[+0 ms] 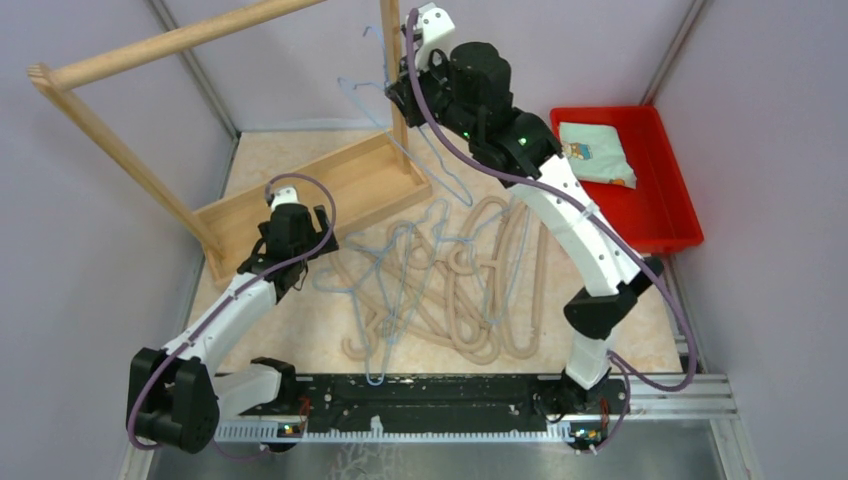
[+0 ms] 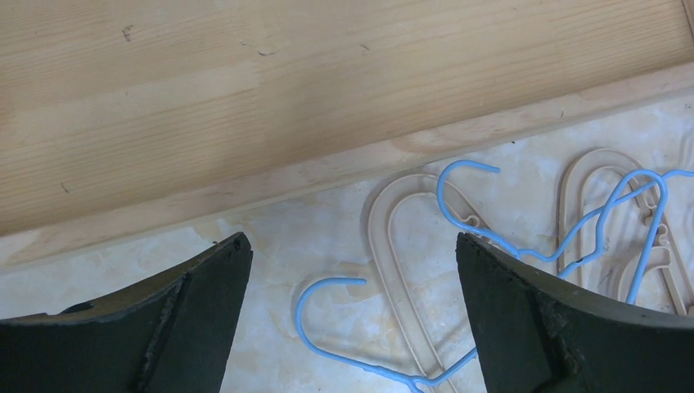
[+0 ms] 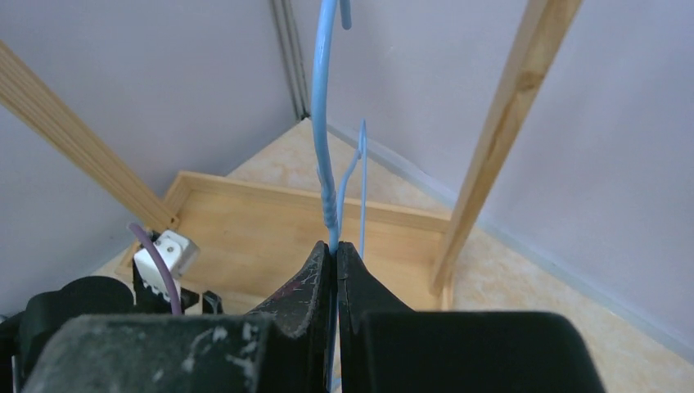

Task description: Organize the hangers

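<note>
**Top view:** we see beige and light-blue hangers [image 1: 455, 300] tangled on the table [image 1: 300, 335] between the arms, with the right gripper [image 1: 398, 95] raised beside the rack [image 1: 150, 50].
**Left wrist:** the left gripper [image 2: 352, 246], its fingers spread wide, hovers over the hooks.
**Right wrist:** this view shows the jaws pinching one thin blue hanger [image 3: 320, 123] by its twisted neck.

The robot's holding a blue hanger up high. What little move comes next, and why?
The right gripper is shut on the blue hanger, hook upward, apparently hanging on nothing. So probably shift it toward the wooden rail to hook it.
</note>
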